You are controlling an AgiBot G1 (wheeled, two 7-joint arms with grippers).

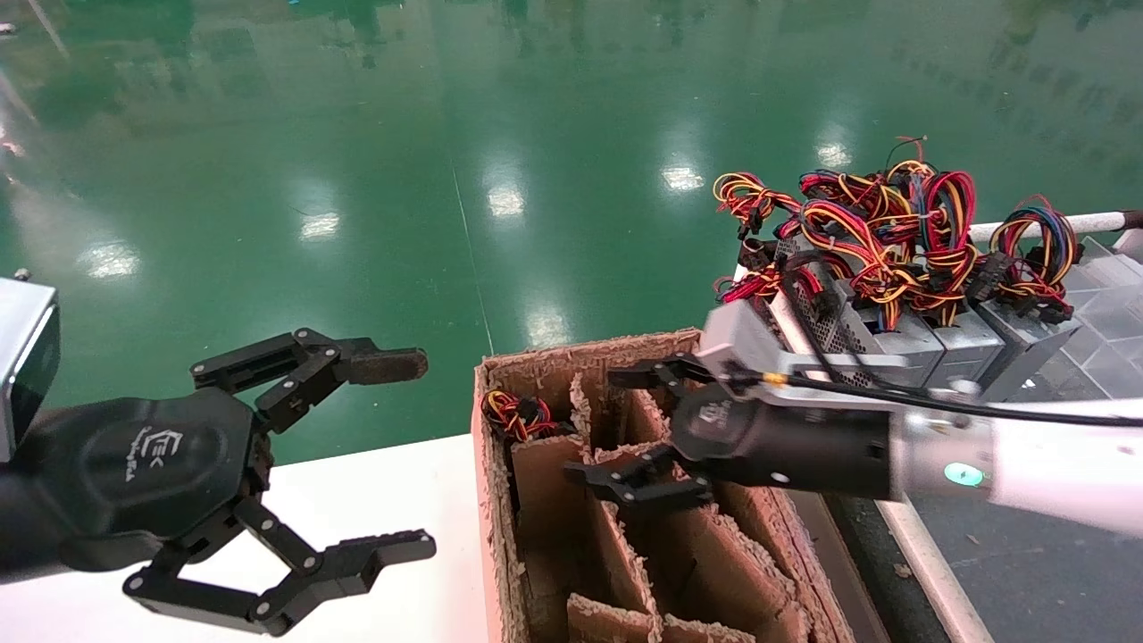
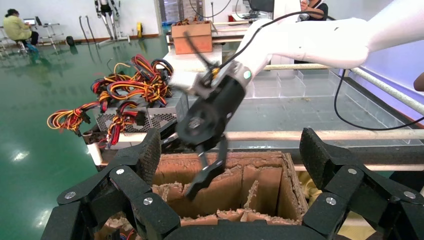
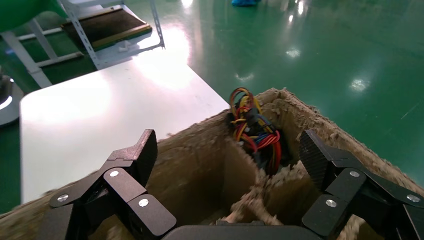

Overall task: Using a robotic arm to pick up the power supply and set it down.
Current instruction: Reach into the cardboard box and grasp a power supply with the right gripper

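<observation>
**Right gripper spread above the divided carton, power supply in the far-left cell**

Nearest on the left, the left gripper (image 1: 357,464) hangs over the white desk (image 1: 393,500), its black linkage jaws spread wide and holding nothing; it is well apart from the work.

To its right stands the cardboard box (image 1: 500,500), brown and ragged, its torn edges fuzzy, split into upright cells by corrugated dividers. The right gripper (image 1: 625,429) reaches in from the right on a silver-white forearm with a green light, just above the box's middle cells. Its jaws are parted and empty, fingertips pointing left.

The power supply (image 3: 257,132) sits down in the far-left cell. Only its bundle of red, yellow, orange and black wires shows, rising out of the cell toward the rim; the metal body is hidden, so its long axis cannot be judged from what shows.

Farther right, beyond the box, a row of grey sheet-metal boxes (image 1: 902,335) with perforated sides stands side by side, topped by tangled loops of coloured wire, some blue. Behind everything spreads a glossy green floor (image 1: 357,134).
</observation>
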